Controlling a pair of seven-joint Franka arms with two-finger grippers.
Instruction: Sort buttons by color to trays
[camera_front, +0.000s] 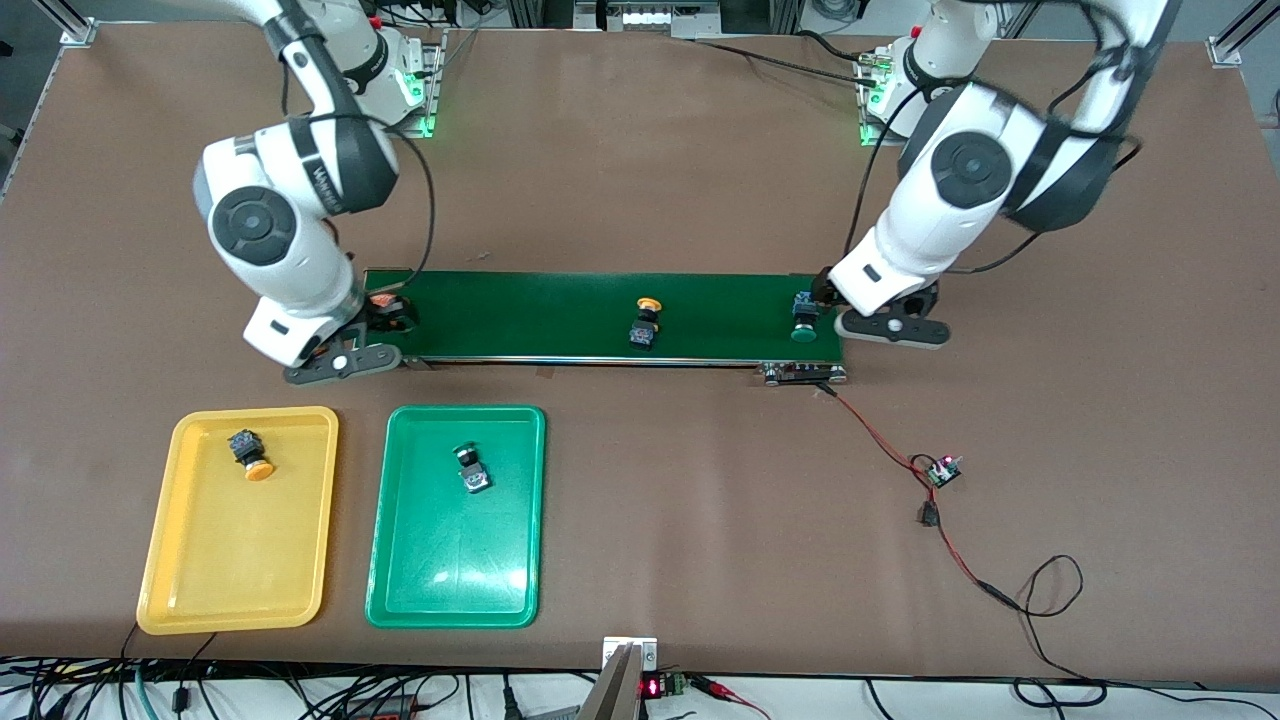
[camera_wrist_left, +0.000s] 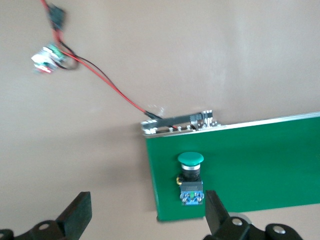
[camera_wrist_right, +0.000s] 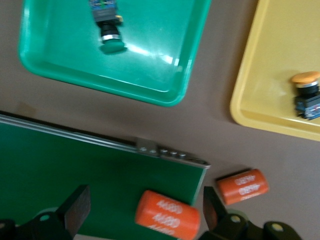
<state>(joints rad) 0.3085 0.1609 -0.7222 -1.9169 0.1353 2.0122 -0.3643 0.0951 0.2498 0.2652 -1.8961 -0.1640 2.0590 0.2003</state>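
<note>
One green button lies on the dark-green belt at the left arm's end; a yellow-capped button lies mid-belt. My left gripper is open and high over that belt end, the green button just inside one finger. The yellow tray holds a yellow button. The green tray holds a green button. My right gripper is open over the belt's other end, its fingers either side of an orange "4680" cylinder.
The conveyor belt runs across the table's middle. A second orange cylinder lies on the table just off the belt's end. Red and black wires with a small board trail from the belt toward the front camera.
</note>
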